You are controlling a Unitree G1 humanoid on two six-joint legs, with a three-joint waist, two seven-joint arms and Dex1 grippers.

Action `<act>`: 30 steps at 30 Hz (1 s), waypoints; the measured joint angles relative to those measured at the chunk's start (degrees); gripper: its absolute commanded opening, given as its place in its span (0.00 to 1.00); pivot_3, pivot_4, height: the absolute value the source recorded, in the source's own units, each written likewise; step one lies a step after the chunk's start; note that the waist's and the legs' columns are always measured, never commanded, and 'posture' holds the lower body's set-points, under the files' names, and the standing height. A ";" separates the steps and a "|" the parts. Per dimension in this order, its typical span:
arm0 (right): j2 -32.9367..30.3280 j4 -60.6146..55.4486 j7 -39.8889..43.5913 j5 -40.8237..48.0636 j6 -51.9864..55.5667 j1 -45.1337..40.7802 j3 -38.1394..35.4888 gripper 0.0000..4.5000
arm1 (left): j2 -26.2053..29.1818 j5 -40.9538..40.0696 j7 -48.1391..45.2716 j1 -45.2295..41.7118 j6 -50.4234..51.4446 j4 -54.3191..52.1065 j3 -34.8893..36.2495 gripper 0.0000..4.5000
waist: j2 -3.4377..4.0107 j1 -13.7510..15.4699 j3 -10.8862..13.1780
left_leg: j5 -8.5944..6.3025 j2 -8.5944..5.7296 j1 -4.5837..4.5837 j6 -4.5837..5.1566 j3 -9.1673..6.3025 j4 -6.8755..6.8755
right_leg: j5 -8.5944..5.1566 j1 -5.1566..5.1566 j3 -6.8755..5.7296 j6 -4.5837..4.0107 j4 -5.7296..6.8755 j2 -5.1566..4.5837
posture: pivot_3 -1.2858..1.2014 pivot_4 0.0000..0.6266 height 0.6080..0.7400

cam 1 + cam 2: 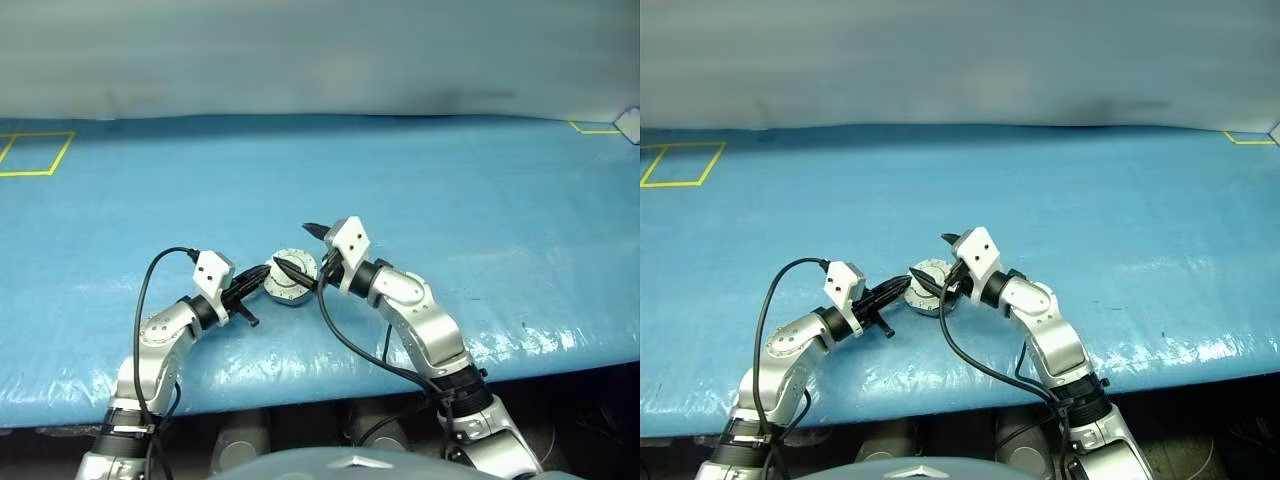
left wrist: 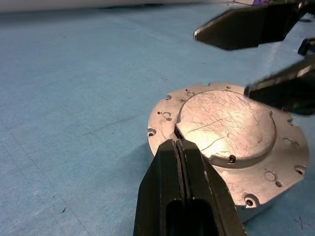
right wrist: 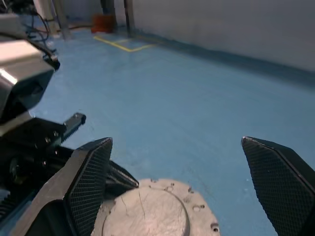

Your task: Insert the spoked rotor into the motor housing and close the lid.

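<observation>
Lid (image 2: 226,125): round grey disc with raised centre, lying flat and closed on the housing (image 2: 162,147), so the rotor cannot be seen; presumably it sits inside. The flange with its ring of small holes shows all round the raised part. Landmark for the entries below.

Left gripper (image 2: 183,147): nearest item. Fingers clenched together on nothing, tips resting at the lid's near edge, right where the raised centre meets the flange. It reaches the lid from the robot's left, pointing toward the right, roughly level.

Right gripper (image 3: 177,167): jaws spread wide, nothing between them. Hangs just above the lid, one finger (image 3: 91,177) over it, the other out beyond its far side, apart from the metal. It comes in from the robot's right, pointing left, opposite the left gripper across the lid.

Table cover (image 1: 450,180): blue sheet under the housing, bare beyond it. Yellow tape squares (image 1: 35,150) well away from the lid toward the far corners.

Judgement: the lid looks seated, the task near done. Only the left gripper touches the lid; the right one has yet to close.
</observation>
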 measured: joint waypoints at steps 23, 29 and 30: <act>4.55 3.63 -2.84 26.66 27.87 10.12 -14.43 1.00 | -0.20 0.68 0.52 0.25 -2.29 0.79 -0.16 0.00 | 0.07 -0.06 0.04 | 0.00 -0.01 0.03 0.01 0.01 0.07 | 0.00 0.09 0.01 0.00 -0.06 -0.02 | 0.52 0.24 1.00; 6.25 5.79 -2.75 29.22 28.76 9.76 -16.29 0.87 | -0.20 0.96 0.78 0.57 -2.60 0.81 -0.22 0.00 | 0.09 -0.12 0.02 | 0.00 0.01 0.07 0.01 0.00 0.06 | 0.00 0.12 0.00 0.00 -0.03 0.01 | 0.52 0.24 1.00; 6.43 6.18 -2.77 29.67 28.86 9.76 -16.67 0.80 | -0.20 0.98 0.85 0.73 -2.71 0.81 -0.21 0.00 | 0.09 -0.12 0.02 | 0.00 0.01 0.07 0.01 0.00 0.06 | 0.00 0.12 0.01 0.00 -0.03 0.01 | 0.52 0.24 1.00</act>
